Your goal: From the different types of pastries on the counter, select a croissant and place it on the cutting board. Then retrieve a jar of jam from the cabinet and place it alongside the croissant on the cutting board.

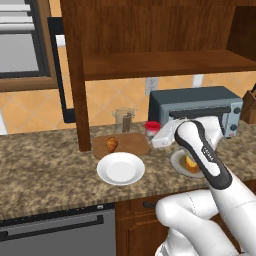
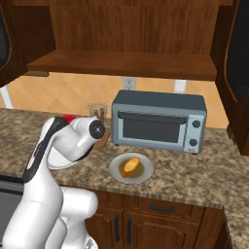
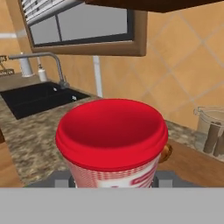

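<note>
Step in hand: the second half of the task, by my judgement. The croissant (image 1: 112, 144) already lies on the cutting board (image 1: 131, 144), and I am carrying the jar of jam (image 1: 152, 129) toward that board.

My fingers: clenched on the jar of jam. In the hand view its red lid (image 3: 112, 129) and checkered pale body sit right in front of me, gripped low down. My gripper (image 1: 159, 138) is hard to make out in the left base view, partly hidden by my own wrist.

Jar position: at the right edge of the board, at about 3 o'clock from the croissant in the left base view. I cannot tell whether its base touches the wood or hangs just above it.

Croissant: on the left part of the board, at about 12 o'clock from the round white plate (image 1: 120, 168).

Other pastry: the rounder yellow-orange one (image 2: 130, 166) rests on a grey dish (image 2: 144, 175) in front of the toaster oven (image 2: 159, 121), well apart from the board.

Nearby hazard: a clear glass container (image 1: 124, 120) with dark sticks stands at the back edge of the board, near 10 o'clock from the jar.

Next move calls for: setting the jar upright on bare wood beside the croissant, clear of the glass, then opening my fingers and backing straight off so I do not tip it.
</note>
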You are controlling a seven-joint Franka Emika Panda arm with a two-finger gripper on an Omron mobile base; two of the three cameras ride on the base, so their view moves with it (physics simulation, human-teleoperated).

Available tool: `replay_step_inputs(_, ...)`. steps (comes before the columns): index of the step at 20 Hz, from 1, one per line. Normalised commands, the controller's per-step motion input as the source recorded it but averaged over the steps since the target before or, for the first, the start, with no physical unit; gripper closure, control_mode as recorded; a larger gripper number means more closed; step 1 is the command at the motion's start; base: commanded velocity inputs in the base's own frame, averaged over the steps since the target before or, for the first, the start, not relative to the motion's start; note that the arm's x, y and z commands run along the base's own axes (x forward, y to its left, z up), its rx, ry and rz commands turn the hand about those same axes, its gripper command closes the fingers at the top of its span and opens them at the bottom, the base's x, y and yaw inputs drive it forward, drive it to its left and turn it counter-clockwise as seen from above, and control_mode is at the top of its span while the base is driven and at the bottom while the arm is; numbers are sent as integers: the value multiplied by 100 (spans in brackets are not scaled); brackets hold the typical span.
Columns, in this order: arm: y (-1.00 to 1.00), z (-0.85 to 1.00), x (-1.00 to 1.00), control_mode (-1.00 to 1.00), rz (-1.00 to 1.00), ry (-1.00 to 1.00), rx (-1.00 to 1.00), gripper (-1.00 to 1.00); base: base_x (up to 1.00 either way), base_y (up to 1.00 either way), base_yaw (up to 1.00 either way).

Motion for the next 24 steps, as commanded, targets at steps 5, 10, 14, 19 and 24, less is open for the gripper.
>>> replay_step_inputs(5, 0, -49, 18, -100, 0, 4, -9, 100, 0, 0, 0)
replay_step_inputs(10, 0, -36, 43, -100, 0, 1, -6, 100, 0, 0, 0)
replay_step_inputs(14, 0, -14, 77, -100, 0, 0, 0, 100, 0, 0, 0)
replay_step_inputs(19, 0, -39, 97, -100, 0, 0, -3, 100, 0, 0, 0)
replay_step_inputs(24, -2, -49, 66, -100, 0, -1, -5, 100, 0, 0, 0)
